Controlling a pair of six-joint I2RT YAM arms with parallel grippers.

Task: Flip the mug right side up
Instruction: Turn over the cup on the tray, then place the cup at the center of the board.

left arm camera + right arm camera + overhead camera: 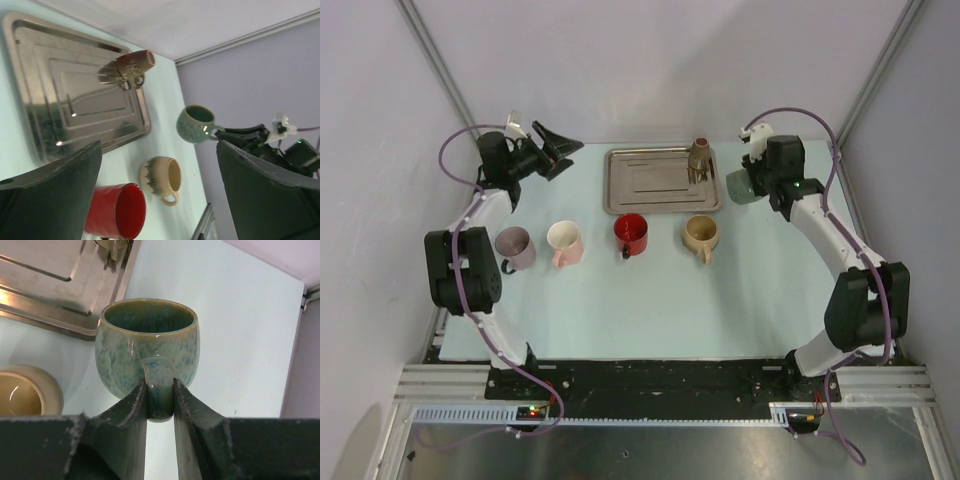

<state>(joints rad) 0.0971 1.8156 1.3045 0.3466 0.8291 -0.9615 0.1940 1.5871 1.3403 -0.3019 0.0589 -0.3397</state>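
My right gripper (pixel 160 390) is shut on the handle of a speckled green-blue mug (pixel 146 345), with one finger on each side of the handle. The mug (pixel 738 187) hangs in the air just right of the tray, and its open mouth shows in the right wrist view. In the left wrist view the same mug (pixel 196 123) sits at the end of the right gripper (pixel 752 183). My left gripper (pixel 558 150) is raised at the back left. Its jaws are wide open and empty (pixel 159 145).
A steel tray (pixel 630 180) lies at the back centre, with a brown mug (pixel 700 157) on its right end. In front of it a mauve mug (pixel 514 247), a pink mug (pixel 565 243), a red mug (pixel 631 234) and a beige mug (pixel 701 235) stand in a row, mouths up.
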